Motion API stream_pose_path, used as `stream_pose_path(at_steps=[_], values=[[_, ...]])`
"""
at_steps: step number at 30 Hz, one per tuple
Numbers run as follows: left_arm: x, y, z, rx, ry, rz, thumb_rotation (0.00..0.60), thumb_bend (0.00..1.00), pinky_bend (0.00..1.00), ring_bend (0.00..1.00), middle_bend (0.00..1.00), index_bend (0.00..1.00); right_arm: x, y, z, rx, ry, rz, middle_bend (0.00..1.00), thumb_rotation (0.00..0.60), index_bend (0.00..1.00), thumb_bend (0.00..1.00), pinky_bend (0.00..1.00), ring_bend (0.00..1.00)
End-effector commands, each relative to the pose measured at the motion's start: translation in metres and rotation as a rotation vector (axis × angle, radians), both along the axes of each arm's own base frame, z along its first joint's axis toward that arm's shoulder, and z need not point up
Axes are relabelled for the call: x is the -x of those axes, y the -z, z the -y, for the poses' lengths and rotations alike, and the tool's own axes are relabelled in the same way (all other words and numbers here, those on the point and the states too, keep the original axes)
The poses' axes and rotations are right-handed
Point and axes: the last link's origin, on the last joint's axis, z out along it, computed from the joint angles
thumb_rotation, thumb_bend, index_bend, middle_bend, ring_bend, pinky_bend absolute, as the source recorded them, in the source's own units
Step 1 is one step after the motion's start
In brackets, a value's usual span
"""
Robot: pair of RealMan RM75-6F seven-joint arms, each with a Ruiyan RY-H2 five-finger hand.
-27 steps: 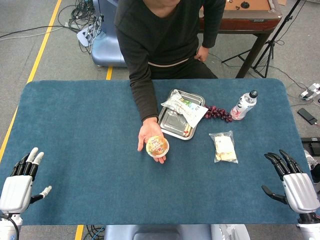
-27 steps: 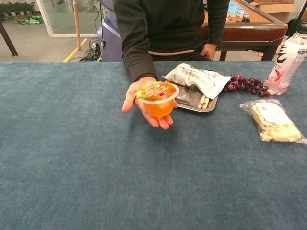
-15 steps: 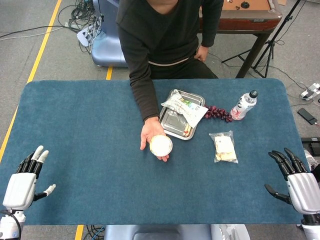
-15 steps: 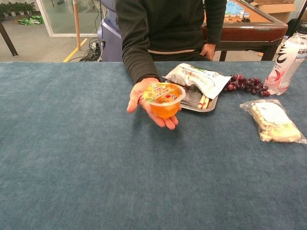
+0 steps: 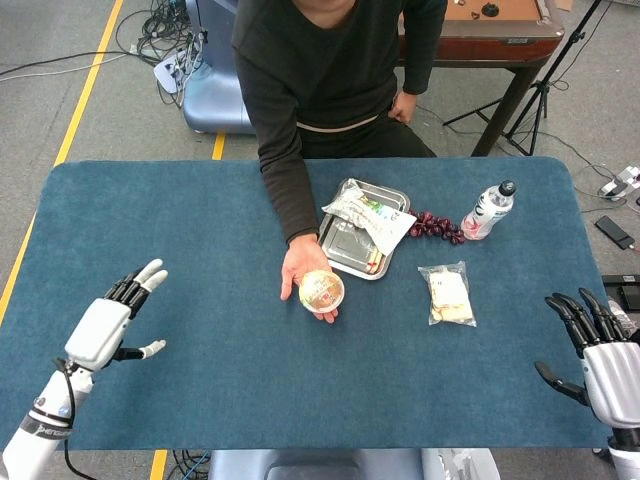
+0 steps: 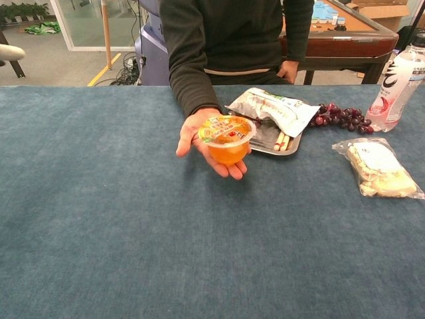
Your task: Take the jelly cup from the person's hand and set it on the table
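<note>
An orange jelly cup (image 5: pixel 322 290) (image 6: pixel 228 138) with a printed foil lid sits on the person's open palm (image 5: pixel 303 270) (image 6: pixel 199 136), held just above the blue table (image 5: pixel 200 230) near its middle. My left hand (image 5: pixel 110 320) hovers over the table's left side, fingers spread, holding nothing, well left of the cup. In the chest view only one fingertip (image 6: pixel 10 52) of it shows at the left edge. My right hand (image 5: pixel 600 355) stays at the front right corner, fingers apart and empty.
Behind the cup lies a metal tray (image 5: pixel 345 248) with a snack bag (image 5: pixel 368 216) on it. Dark grapes (image 5: pixel 437 226), a water bottle (image 5: pixel 488 210) and a bagged sandwich (image 5: pixel 447 294) lie to the right. The person stands at the far edge.
My left hand has moved inward from the front left corner over the table toward the cup. The right hand slipped slightly back. The person's hand shifted a little right, then held still.
</note>
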Motion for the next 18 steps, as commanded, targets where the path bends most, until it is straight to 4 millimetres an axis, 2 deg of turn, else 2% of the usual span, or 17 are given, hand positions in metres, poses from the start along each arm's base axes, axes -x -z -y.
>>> stream_pose_path(at_steps=[1,10,18], values=[[-0.027,0.007,-0.029,0.097,0.114,-0.002,0.6,0.17,0.09,0.0,0.0,0.01,-0.001,-0.001,0.0,0.003,0.004,-0.003,0.15,0.6,0.13,0.15,0.16,0.0],[-0.081,0.037,-0.07,0.203,0.256,-0.053,0.6,0.17,0.09,0.0,0.0,0.01,-0.001,0.002,-0.001,-0.005,0.021,-0.004,0.15,0.6,0.13,0.15,0.16,0.0],[-0.126,0.064,-0.093,0.247,0.336,-0.105,0.6,0.17,0.09,0.0,0.0,0.01,0.002,0.004,0.0,-0.01,0.037,-0.001,0.15,0.6,0.13,0.15,0.16,0.0]])
